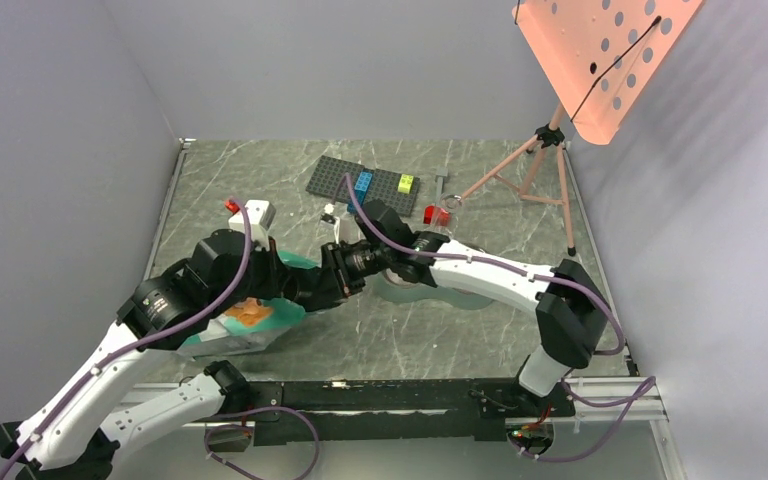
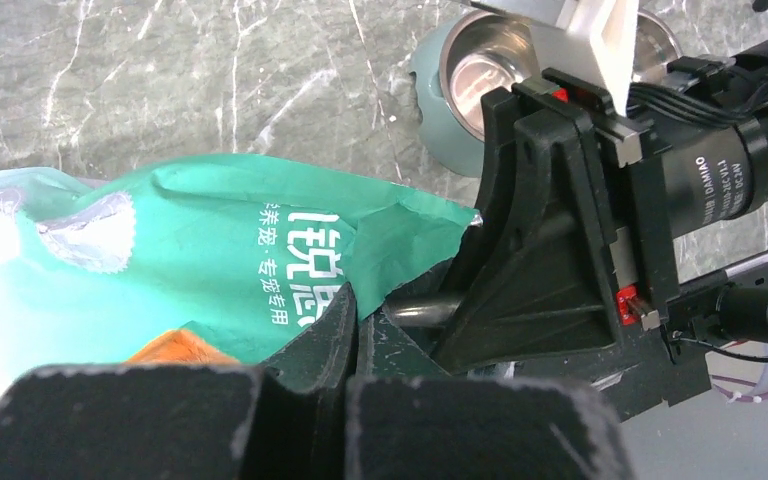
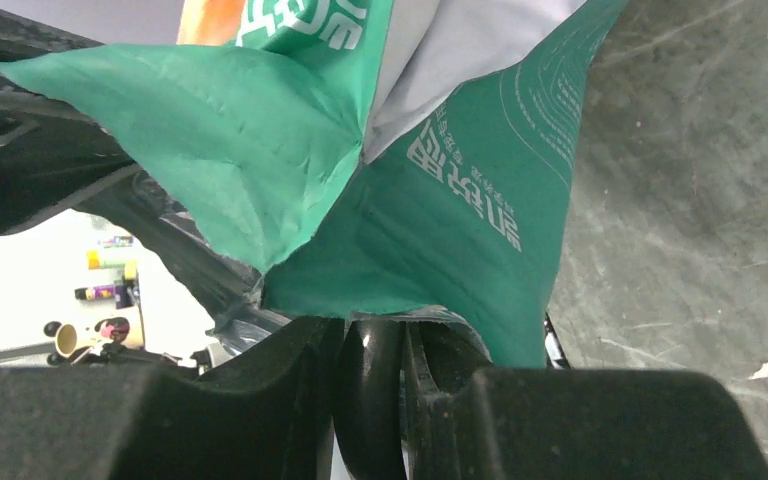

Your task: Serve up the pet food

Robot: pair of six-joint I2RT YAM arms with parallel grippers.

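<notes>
The teal-and-white pouch (image 1: pixel 245 322) lies at the near left of the table. My left gripper (image 1: pixel 286 272) is shut on the torn edge of its mouth, seen in the left wrist view (image 2: pixel 365 315), where the pouch (image 2: pixel 210 250) fills the left. My right gripper (image 1: pixel 338 277) faces it at the mouth, shut on the shiny scoop handle (image 3: pixel 372 370); the handle (image 2: pixel 425 310) runs into the pouch (image 3: pixel 440 210) and the scoop's bowl is hidden. The kibble is hidden. The grey-green twin bowl dish (image 2: pixel 440 120) sits to the right of the pouch, mostly under my right arm (image 1: pixel 400 292).
A grey baseplate (image 1: pixel 332 178) with blue and yellow bricks lies at the back middle, a red brick (image 1: pixel 436 213) beside it. A pink tripod (image 1: pixel 545 150) with a perforated board (image 1: pixel 600 60) stands back right. A white block (image 1: pixel 257 213) sits on my left wrist.
</notes>
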